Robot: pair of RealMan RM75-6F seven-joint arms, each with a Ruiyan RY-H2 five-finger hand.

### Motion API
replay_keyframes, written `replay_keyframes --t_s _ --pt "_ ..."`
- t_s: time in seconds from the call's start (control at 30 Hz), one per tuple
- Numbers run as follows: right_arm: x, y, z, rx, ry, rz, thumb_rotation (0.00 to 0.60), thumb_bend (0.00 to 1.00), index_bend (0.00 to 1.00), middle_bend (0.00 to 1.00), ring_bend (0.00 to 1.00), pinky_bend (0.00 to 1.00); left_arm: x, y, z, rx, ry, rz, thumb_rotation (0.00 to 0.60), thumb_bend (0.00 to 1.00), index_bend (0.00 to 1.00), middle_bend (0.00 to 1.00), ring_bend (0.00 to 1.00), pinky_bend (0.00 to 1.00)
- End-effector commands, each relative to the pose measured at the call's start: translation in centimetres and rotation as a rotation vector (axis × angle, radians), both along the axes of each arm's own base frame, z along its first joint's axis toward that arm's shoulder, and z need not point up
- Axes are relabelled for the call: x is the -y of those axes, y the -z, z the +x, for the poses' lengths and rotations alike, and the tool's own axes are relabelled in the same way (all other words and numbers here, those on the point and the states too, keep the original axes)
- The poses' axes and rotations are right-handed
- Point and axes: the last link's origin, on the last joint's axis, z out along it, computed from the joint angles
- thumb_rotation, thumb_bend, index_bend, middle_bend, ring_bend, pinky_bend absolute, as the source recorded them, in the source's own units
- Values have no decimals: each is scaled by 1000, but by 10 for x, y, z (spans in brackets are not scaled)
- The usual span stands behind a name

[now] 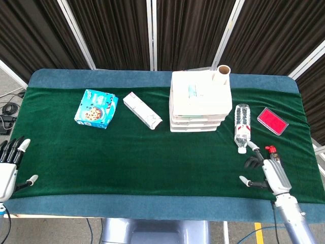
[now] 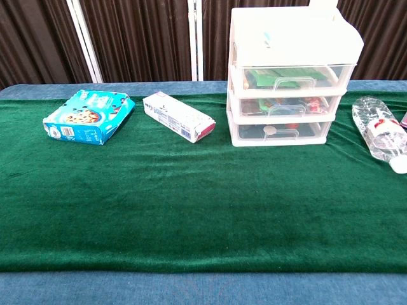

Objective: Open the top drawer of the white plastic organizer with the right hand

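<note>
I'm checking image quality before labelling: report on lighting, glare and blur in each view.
Head view: even, soft light, faint shadows, everything sharp, including the left hand at the table's near edge, except the right hand, which shows motion blur. Chest view: the white plastic organizer is bright, its top nearly washed out, with mild glare on the clear top drawer; the nearest cloth looks slightly soft.

On the worktop the drawer organizer stands toward the back, right of centre, with a cardboard tube upright on its rear right corner. Left of it lies a slim carton, and further left a biscuit box. Just right of the organizer lies a bottle, cap toward the front, and beyond it a flat pad. The right robot hand is near the front edge, in front of the bottle; the left robot hand is at the front left corner.
</note>
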Motion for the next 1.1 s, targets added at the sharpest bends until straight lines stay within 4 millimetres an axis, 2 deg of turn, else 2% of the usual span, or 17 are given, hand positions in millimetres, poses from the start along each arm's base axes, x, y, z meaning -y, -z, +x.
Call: replay_keyframes --t_s 0.03,0.17,0.33,0.57,0.9,1.1 --pt "19 14 26 280 69 110 600 240 54 771 770 659 0 1 1 0 4 0 600 63 0 0 0 0" --pt "33 25 41 504 132 192 600 388 52 809 805 681 -1 1 1 5 12 8 600 66 0 0 0 0" --pt "46 37 54 657 181 248 600 471 38 829 825 694 -2 0 0 13 19 17 600 66 0 0 0 0" --pt "56 53 63 815 239 317 600 494 24 835 830 696 -3 -3 0 28 23 32 600 72 0 0 0 0" --pt "67 67 63 830 264 308 600 497 63 834 830 696 -4 -4 -1 32 22 36 600 73 0 0 0 0" --pt "76 74 64 818 275 303 600 500 125 835 830 695 -3 -3 0 32 26 37 600 73 0 0 0 0"
